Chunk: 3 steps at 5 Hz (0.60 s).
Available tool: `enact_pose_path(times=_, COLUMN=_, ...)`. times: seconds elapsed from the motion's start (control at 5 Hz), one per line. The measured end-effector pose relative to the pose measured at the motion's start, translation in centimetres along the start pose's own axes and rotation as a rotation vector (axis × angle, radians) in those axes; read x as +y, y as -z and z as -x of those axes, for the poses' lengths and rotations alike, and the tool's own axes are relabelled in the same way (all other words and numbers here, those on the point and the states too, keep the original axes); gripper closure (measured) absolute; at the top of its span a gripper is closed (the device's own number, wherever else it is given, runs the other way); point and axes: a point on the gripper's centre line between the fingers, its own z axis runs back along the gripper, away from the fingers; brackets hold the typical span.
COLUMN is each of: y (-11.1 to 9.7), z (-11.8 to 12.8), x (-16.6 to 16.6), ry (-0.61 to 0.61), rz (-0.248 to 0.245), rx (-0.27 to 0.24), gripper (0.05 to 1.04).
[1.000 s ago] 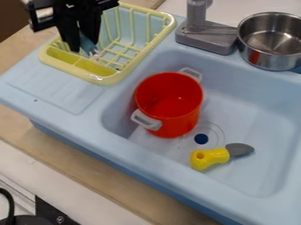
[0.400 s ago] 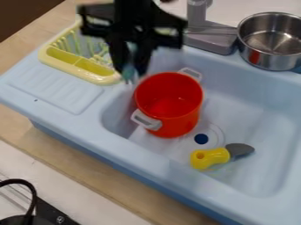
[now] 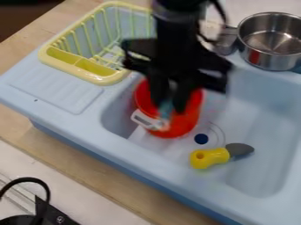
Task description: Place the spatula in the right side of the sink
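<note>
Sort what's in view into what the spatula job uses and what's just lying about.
For the job:
gripper
blue tool in it, likely the spatula
sink

Just lying about:
red pot
steel pot
yellow-handled knife
dish rack

I see a round silver pot (image 3: 273,59) of smooth, glossy metal; the pale-blue rectangular sink (image 3: 258,110) looks like smooth plastic; the pale-yellow plastic rack (image 3: 104,80) looks smooth too; beneath, the light-brown wooden counter (image 3: 88,154) looks matt to me.
</note>
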Motion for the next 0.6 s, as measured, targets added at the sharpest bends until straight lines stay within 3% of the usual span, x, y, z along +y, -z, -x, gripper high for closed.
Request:
enact_pose_path(times=0.2, y=-0.3, z=1.2, x=-2.1, ry=0.076, rz=-0.001, rx=-0.028, gripper=0.85)
enact_pose_path(times=0.6, y=0.0, z=1.9, x=-3.6, ry=0.119, rz=0.013, rx=-0.024, gripper=0.85)
